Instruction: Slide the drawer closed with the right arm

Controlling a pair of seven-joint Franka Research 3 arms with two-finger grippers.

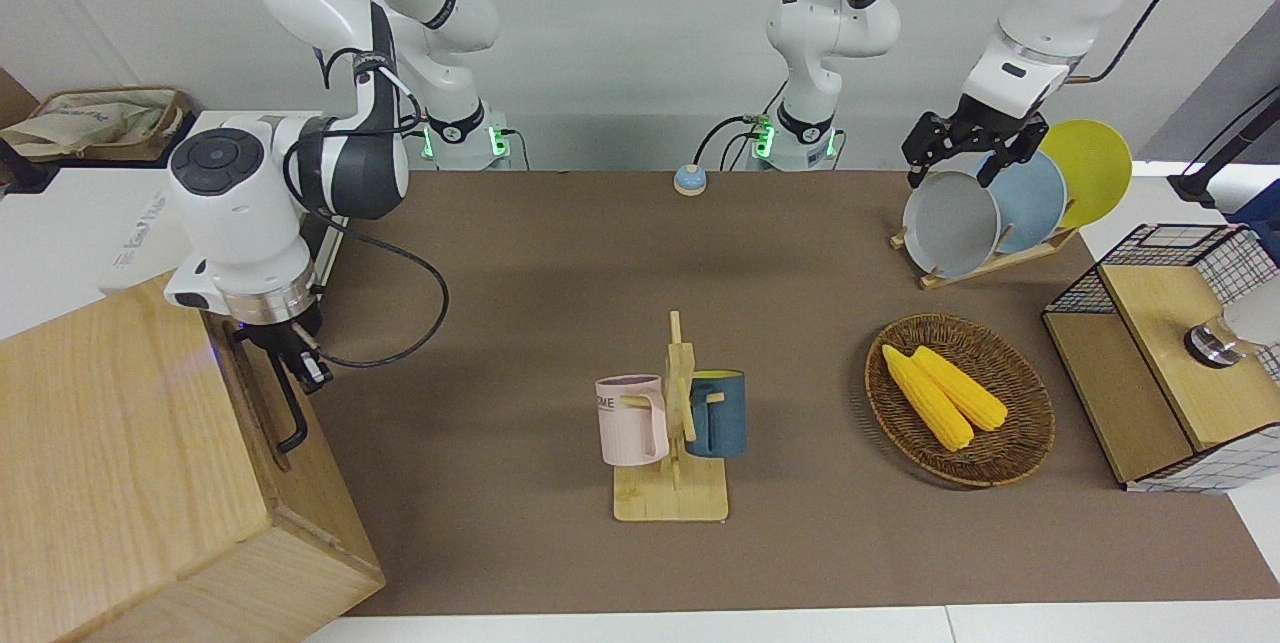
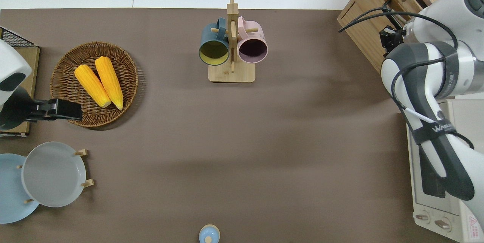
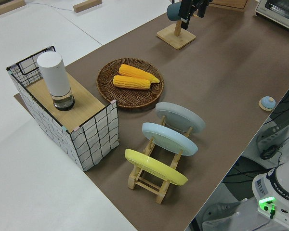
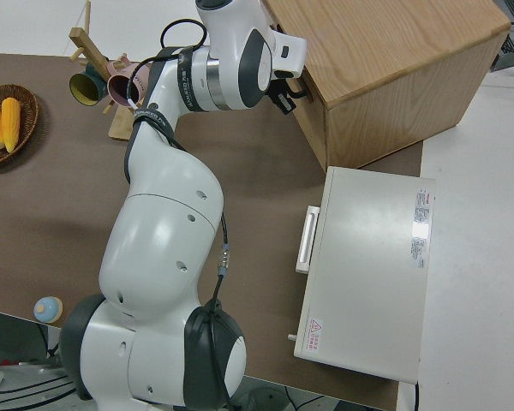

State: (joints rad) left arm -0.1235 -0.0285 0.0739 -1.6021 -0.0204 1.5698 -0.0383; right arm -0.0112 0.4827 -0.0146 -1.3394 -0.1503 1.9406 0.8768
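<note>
Overhead view puts our right gripper [image 2: 389, 39] right up against the front of the drawer [image 2: 378, 20], which sits in the big wooden cabinet [image 2: 363, 39] at the right arm's end of the table, farther from the robots than the toaster oven [image 2: 427, 197]. From the front we see the black loop handle [image 1: 285, 403] just under the gripper [image 1: 300, 363], and the drawer front looks nearly flush with the cabinet already, though we can't be sure. The fingers are pinched shut, not spread. To finish well, we'd push square into the panel, straight along the slide direction, steady and slow, so nothing jams or skews. Our left arm is parked.
</note>
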